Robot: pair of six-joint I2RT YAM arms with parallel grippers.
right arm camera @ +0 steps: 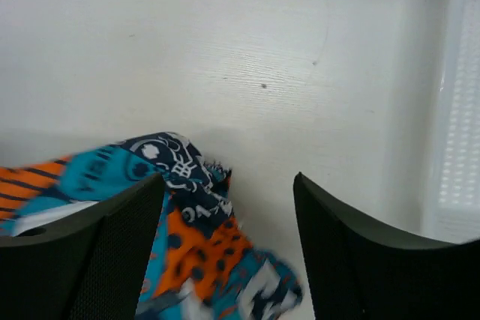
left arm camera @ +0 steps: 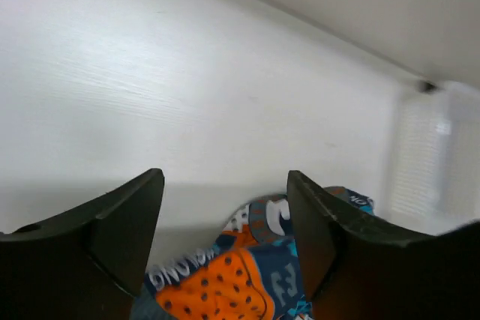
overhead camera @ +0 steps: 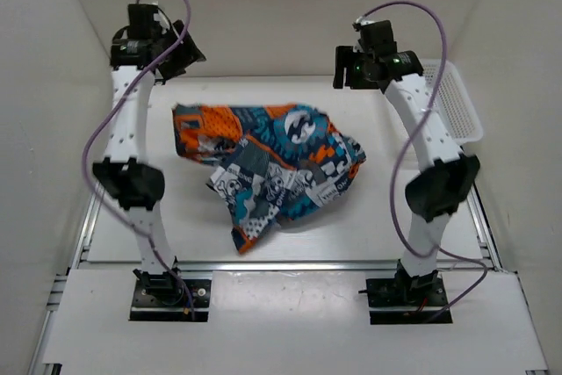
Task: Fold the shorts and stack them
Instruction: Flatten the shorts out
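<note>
At desk [overhead camera: 378, 221] centre: the shorts [overhead camera: 268, 164] lie crumpled and unfolded in one heap. Left end effector [left arm camera: 223, 185] hangs above the heap's far-left edge, jaws wide apart, gripping nothing. Right end effector [right arm camera: 229, 185] likewise spread and unloaded at far right, near the white mesh basket [overhead camera: 457, 103].

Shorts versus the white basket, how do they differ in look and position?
The shorts are soft, crumpled cloth with a busy teal, orange and navy print; the basket is stiff-looking, plain white mesh. The shorts lie heaped in the middle of the table; the basket sits flat at its far right edge. Both rest on the table, apart from each other.
</note>
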